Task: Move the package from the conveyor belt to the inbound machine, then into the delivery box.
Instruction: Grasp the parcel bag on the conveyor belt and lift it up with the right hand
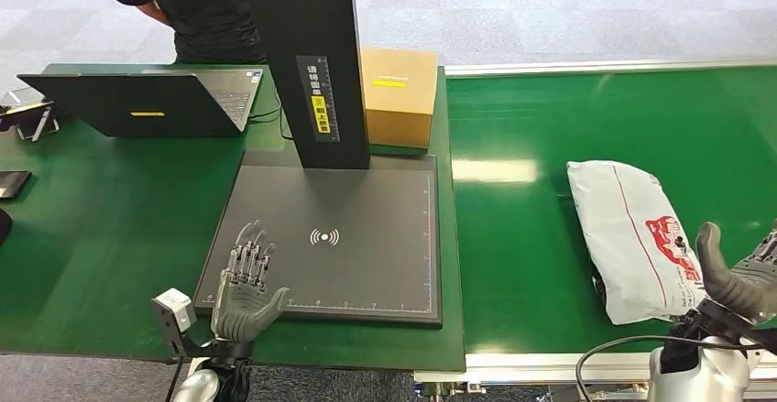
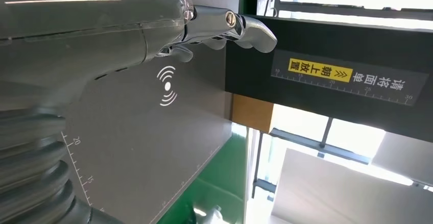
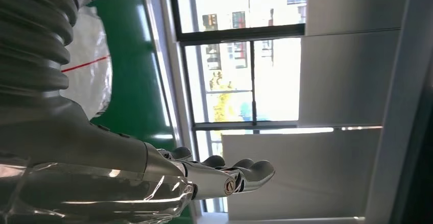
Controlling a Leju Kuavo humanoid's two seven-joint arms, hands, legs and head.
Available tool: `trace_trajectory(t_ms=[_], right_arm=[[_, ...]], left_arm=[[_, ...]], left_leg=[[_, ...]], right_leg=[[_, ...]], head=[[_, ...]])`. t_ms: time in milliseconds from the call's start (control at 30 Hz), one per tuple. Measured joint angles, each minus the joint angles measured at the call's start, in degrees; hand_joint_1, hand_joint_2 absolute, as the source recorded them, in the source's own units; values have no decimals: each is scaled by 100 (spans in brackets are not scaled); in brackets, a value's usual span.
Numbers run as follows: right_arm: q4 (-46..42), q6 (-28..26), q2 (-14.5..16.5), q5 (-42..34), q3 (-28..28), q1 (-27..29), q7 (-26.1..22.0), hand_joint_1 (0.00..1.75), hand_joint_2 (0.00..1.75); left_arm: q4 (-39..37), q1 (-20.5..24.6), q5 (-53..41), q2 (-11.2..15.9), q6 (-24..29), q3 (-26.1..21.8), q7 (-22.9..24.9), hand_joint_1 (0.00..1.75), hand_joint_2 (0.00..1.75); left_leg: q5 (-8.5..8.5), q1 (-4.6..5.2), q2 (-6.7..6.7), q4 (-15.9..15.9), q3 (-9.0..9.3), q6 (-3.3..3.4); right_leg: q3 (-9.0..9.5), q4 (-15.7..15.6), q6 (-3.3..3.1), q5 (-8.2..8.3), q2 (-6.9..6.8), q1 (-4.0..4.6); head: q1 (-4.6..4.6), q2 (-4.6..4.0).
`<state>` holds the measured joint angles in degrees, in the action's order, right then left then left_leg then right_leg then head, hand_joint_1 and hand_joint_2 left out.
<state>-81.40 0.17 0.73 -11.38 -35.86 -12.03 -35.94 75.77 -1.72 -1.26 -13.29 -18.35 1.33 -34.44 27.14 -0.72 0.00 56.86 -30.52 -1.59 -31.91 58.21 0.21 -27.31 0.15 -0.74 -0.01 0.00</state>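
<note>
Hovering over the near left corner of the flat dark grey scanning platform (image 1: 366, 237) of the inbound machine, the left hand (image 1: 246, 283) is held upright with its fingers spread apart and nothing in them. In the left wrist view the same hand's fingers (image 2: 245, 27) reach out above the platform's white wireless symbol (image 2: 167, 85). The right hand (image 1: 742, 269) sits at the near right, fingers apart and empty, just beside the near end of the white plastic mailer package with red print (image 1: 632, 237). That package lies on the green conveyor belt (image 1: 550, 237), well apart from the platform. Behind the platform rises the machine's black upright column (image 1: 316, 63), with a brown cardboard box (image 1: 399, 95) beside it. An open dark laptop (image 1: 147, 102) rests on the green table (image 1: 101, 228), and a person in a black shirt (image 1: 197, 4) stands beyond it.
</note>
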Motion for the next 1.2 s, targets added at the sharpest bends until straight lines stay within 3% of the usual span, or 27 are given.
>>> trace_trajectory(t_ms=[233, 367, 467, 567, 800, 967, 1167, 1200], right_arm=[[-941, -491, 337, -134, 355, 135, -100, 0, 175], [-885, -550, 304, 319, 628, 74, 363, 0, 175], [-66, -702, 20, 1289, 900, -238, 975, 0, 175], [1224, -760, -356, 2080, 1102, -732, 1242, 0, 175], [3691, -664, -1031, 2968, 1460, -1611, 1844, 0, 175], [4850, -610, -1320, 3481, 1663, -1998, 2573, 0, 175], [5534, -700, -1485, 4091, 1892, -2237, 3337, 0, 175], [5607, -698, -1506, 4231, 1949, -2277, 3499, 44, 175]], left_arm=[[-4, 15, 14, 0, -3, -9, -30, 0, 175], [-4, 19, 23, 0, 11, -9, -36, 0, 175], [-21, 19, -1, 0, 12, -7, -92, 0, 175], [-74, 37, -42, 0, -3, 10, -150, 0, 175], [-251, 158, -62, 1, -4, 67, -166, 0, 175], [-354, 238, -52, 1, 5, 62, -146, 0, 175], [-400, 244, -57, 1, 7, 51, -116, 0, 175], [-410, 245, -59, 1, 7, 50, -115, 0, 175]], left_leg=[[-1, 6, 0, 0, -1, 0], [-1, 6, 1, 0, -3, 0], [-3, 7, 1, 3, -3, 2], [-9, 7, -3, 10, -7, 7], [-14, 6, -19, 14, -18, 12], [-14, 5, -19, 13, -21, 12], [-14, 4, -18, 13, -20, 12], [-14, 4, -18, 13, -19, 12]], right_leg=[[0, 0, 2, 2, 1, 0], [0, 0, 2, 3, 2, 0], [0, -1, 1, 8, 2, -1], [0, -2, 5, 13, -4, -1], [-8, -1, 5, 14, -18, -5], [-13, -1, 4, 14, -18, -5], [-12, -2, 4, 13, -18, -2], [-11, -2, 4, 13, -18, -2]], head=[[1, 0], [0, 0], [1, 0], [1, 0], [-1, 0], [-1, 0], [-1, 0], [-1, 0]])
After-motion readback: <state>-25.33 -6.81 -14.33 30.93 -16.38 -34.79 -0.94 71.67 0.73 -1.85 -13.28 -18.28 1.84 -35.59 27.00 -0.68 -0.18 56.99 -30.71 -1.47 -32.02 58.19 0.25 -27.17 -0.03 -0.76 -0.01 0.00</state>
